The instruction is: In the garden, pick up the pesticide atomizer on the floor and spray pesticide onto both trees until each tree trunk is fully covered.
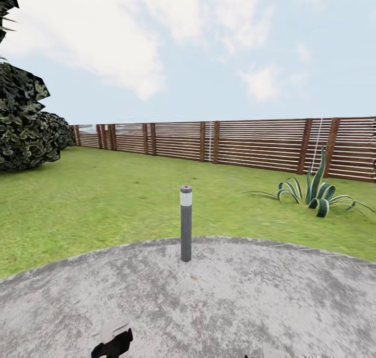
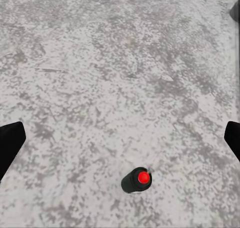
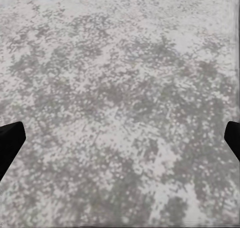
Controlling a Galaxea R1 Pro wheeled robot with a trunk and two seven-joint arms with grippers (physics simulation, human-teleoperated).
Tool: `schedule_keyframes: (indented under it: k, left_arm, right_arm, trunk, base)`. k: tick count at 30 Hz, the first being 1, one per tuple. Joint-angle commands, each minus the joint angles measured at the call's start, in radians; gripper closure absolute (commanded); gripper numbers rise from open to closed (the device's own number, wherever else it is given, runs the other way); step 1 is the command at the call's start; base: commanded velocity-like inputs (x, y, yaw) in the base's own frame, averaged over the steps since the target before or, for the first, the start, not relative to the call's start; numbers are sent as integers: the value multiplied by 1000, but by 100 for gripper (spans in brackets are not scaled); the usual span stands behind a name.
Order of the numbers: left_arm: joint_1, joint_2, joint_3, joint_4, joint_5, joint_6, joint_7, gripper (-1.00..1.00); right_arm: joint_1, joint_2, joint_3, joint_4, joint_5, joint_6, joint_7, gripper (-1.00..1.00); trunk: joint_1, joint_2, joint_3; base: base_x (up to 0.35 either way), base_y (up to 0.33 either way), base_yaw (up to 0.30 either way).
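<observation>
left tool [image 2: 120, 140] spread wide | mottled paving [image 1: 235, 306] | lawn [image 1: 94, 201] | fence [image 1: 250, 144]

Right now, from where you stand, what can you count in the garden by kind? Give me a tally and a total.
Bollard, grey with a red dot on top, standing on the paved circle: 1
Spiky agave-like plant on the lawn: 1
Dark leafy bushes at the left edge: 1 mass, separate plants cannot be told apart
Slatted wooden fence: 1 continuous run
Atomizer, dark with a red top, on the paving: 1
Total: 5
</observation>
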Motion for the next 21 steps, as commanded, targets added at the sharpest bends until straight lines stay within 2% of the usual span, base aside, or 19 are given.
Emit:
schedule_keyframes:
  k: [1,9,21]
  left_arm:
    - [0,0,-9,0,7,-3,5,-100]
    - [0,0,-9,0,7,-3,4,-100]
    - [0,0,-9,0,6,-3,5,-100]
  right_arm:
    - [-1,1,-4,1,0,-4,-1,-100]
    - [-1,0,-6,1,0,-4,-1,-100]
    - [-1,-1,-6,0,0,-4,-1,-100]
  trunk:
    - [0,0,-1]
    - [0,0,3]
    - [0,0,10]
  base:
    - [23,269,-253]
    - [149,236,-270]
    - [22,27,-248]
